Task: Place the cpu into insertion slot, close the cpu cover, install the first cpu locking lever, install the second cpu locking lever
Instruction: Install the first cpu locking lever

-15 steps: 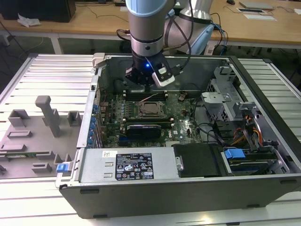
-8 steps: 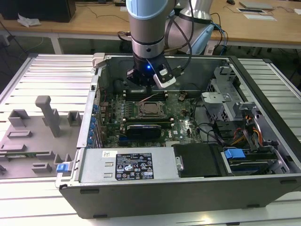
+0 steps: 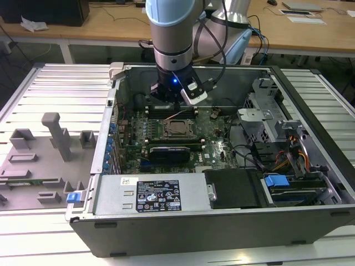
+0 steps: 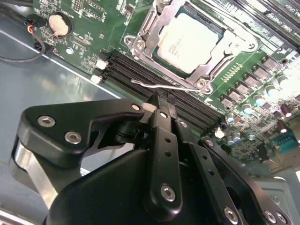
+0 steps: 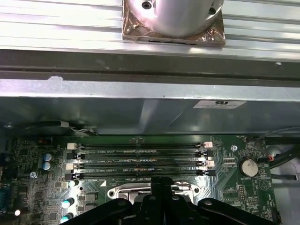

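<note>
The cpu (image 4: 190, 41), a pale square chip, lies flat in the insertion slot (image 3: 168, 129) on the green board. The cpu cover (image 4: 140, 40), a silver frame, is down around it, and the chip shows through its window. A thin wire locking lever (image 4: 176, 87) slants up from the socket's corner, out over the memory slots. My black gripper (image 4: 158, 101) is shut, its tip right at this lever. I cannot tell whether it touches the wire. In the exterior view the gripper (image 3: 175, 110) hangs just behind the cpu (image 3: 178, 128). Its fingers (image 5: 161, 187) meet over the socket in the first wrist view.
Black memory slots (image 5: 140, 157) lie between the socket and the case's back wall (image 5: 140, 108). A coin battery (image 4: 58, 23) and a cable (image 4: 18, 58) sit nearby. A drive cage (image 3: 266, 116) stands at the exterior view's right, grey fixtures (image 3: 55, 136) outside the case at its left.
</note>
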Robot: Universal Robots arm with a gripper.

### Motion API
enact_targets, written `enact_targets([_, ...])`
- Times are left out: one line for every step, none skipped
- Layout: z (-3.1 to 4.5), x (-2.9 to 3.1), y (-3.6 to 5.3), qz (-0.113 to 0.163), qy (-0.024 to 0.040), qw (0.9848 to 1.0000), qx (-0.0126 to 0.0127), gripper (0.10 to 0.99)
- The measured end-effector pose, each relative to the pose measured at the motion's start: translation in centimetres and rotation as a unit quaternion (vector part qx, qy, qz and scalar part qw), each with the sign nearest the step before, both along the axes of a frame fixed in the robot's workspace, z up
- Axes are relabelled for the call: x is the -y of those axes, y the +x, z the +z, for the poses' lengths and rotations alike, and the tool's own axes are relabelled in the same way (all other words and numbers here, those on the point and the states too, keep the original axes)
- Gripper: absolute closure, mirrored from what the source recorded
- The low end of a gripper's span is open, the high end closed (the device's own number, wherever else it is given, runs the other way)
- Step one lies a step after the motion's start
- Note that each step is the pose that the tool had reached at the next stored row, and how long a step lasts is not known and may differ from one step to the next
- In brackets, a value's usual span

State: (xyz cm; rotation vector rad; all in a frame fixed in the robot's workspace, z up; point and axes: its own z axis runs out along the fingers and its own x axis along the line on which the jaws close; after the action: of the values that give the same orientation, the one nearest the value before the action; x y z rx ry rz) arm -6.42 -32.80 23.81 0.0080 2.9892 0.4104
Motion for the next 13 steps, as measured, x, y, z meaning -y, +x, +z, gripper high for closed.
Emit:
enact_targets([-0.05,0.0,-0.11,0.0,0.0,1.0,0.0047,0.98])
enact_targets([-0.1,0.0,-0.22,0.0,-0.0001,1.0,0.0094,0.98])
enact_targets([-0.18,0.0,-0.36,0.0,-0.0001,0.9998,0.0179,0.98])
enact_targets([-0.26,0.0,-0.51,0.0,-0.0002,0.9996,0.0268,0.98])
enact_targets([-0.39,-0.01,-0.61,0.0,-0.0015,0.9993,0.0361,0.98])
enact_targets([-0.47,0.0,-0.62,0.0,-0.0041,0.9993,0.0368,0.98])
enact_targets([-0.57,-0.02,-0.62,-0.001,-0.0067,0.9993,0.0369,0.98])
enact_targets([-0.62,-0.04,-0.62,-0.003,-0.0075,0.9993,0.0369,0.98])
enact_targets([-0.66,-0.06,-0.62,-0.004,-0.008,0.9993,0.0369,0.98])
enact_targets([-0.71,-0.09,-0.62,-0.006,-0.0082,0.9993,0.0369,0.98])
enact_targets([-0.75,-0.15,-0.62,-0.007,-0.0083,0.9993,0.0368,0.98])
enact_targets([-0.81,-0.27,-0.62,-0.009,-0.0085,0.9992,0.0368,0.98])
enact_targets([-0.89,-0.36,-0.62,-0.013,-0.0085,0.9992,0.0368,0.98])
